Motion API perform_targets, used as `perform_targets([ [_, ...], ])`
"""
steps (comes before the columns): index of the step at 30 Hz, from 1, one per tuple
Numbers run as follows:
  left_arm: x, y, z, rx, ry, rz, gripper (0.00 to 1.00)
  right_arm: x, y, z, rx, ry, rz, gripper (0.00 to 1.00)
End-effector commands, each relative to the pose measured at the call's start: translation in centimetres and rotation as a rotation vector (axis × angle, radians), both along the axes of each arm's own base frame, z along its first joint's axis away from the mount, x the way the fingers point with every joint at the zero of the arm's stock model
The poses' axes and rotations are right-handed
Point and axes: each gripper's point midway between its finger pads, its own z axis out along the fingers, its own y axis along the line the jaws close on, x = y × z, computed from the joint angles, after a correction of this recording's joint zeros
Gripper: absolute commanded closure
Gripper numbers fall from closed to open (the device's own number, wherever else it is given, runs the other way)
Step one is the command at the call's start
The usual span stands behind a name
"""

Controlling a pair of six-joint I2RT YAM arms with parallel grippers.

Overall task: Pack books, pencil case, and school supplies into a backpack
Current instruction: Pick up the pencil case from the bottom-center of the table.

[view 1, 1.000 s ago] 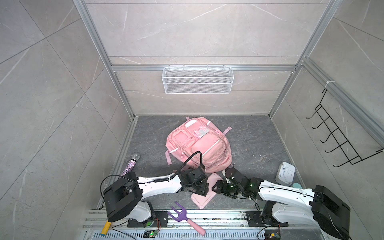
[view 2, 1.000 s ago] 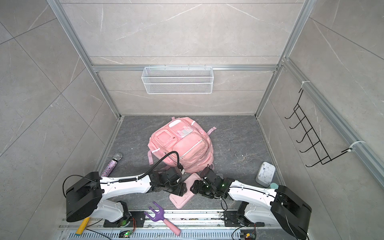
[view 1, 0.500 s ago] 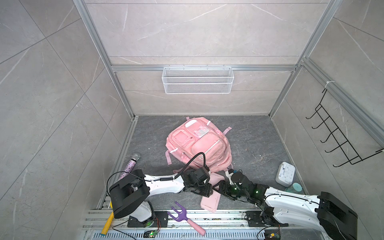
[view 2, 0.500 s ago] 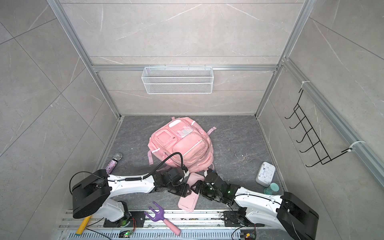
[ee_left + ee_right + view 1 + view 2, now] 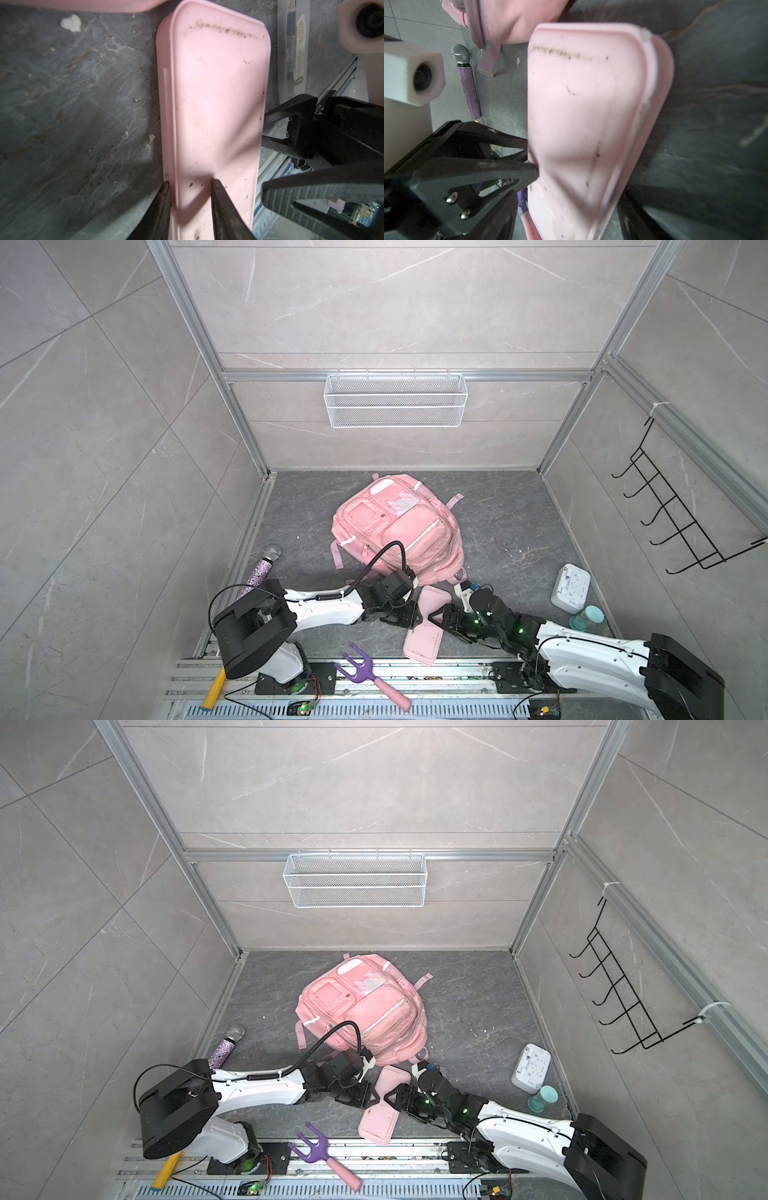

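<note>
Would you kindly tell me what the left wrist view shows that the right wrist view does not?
Only the left wrist view: the packet lying beside the case, the right arm's camera, and a metal rail. Only the right wrist view: the microphone, a bit of the purple fork, and the left arm's camera. Both: the smudged case, the backpack at its edge, the grey floor, and the left gripper pinching the case's long edge.
</note>
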Motion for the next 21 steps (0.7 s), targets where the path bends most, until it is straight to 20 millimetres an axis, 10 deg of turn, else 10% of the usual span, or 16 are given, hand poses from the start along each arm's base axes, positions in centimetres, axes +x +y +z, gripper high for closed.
perform_targets([
  [1,-0.1,0.7,-0.7,0.017,0.008,-0.012,0.67,-0.9,0.7,0.5,0.037,-0.009,0.068,0.24],
  [21,-0.3,1.4,-2.4,-0.001,0.035,-0.027,0.63,0.3,3.4,5.7,0.235,-0.151,0.109,0.35],
])
